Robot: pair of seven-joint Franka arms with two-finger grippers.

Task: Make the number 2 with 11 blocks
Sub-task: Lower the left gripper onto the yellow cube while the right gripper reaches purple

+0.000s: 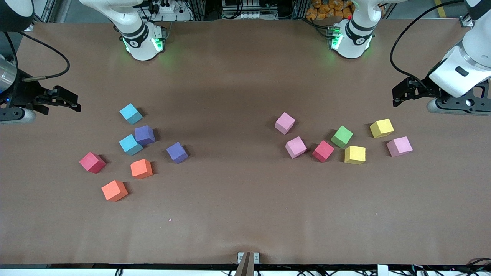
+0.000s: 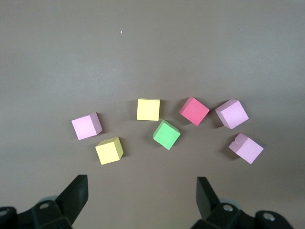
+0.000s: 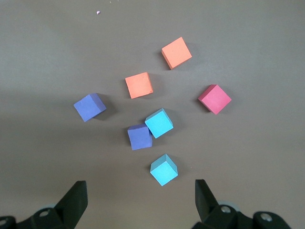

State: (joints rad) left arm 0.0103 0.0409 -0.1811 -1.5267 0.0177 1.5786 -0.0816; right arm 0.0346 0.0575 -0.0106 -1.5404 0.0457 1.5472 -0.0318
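The blocks lie loose in two groups, and no number 2 shows. Toward the right arm's end are two light blue blocks (image 1: 130, 113) (image 1: 130, 144), two purple (image 1: 144, 135) (image 1: 177, 152), a red (image 1: 92, 162) and two orange (image 1: 141, 168) (image 1: 114, 190). Toward the left arm's end lie three pink blocks (image 1: 285, 123) (image 1: 295, 147) (image 1: 399, 146), a red (image 1: 323, 150), a green (image 1: 341, 136) and two yellow (image 1: 355, 155) (image 1: 381, 128). My right gripper (image 1: 76, 103) (image 3: 140, 188) hangs open and empty beside its group. My left gripper (image 1: 396, 96) (image 2: 141, 183) hangs open and empty beside the yellow block (image 2: 109, 150).
The brown table mat (image 1: 230, 172) runs between the two groups. Both arm bases (image 1: 142, 42) (image 1: 351, 38) stand at the edge farthest from the front camera. A small metal bracket (image 1: 248, 258) sits at the nearest edge. A black cable (image 1: 50, 57) loops above the right gripper.
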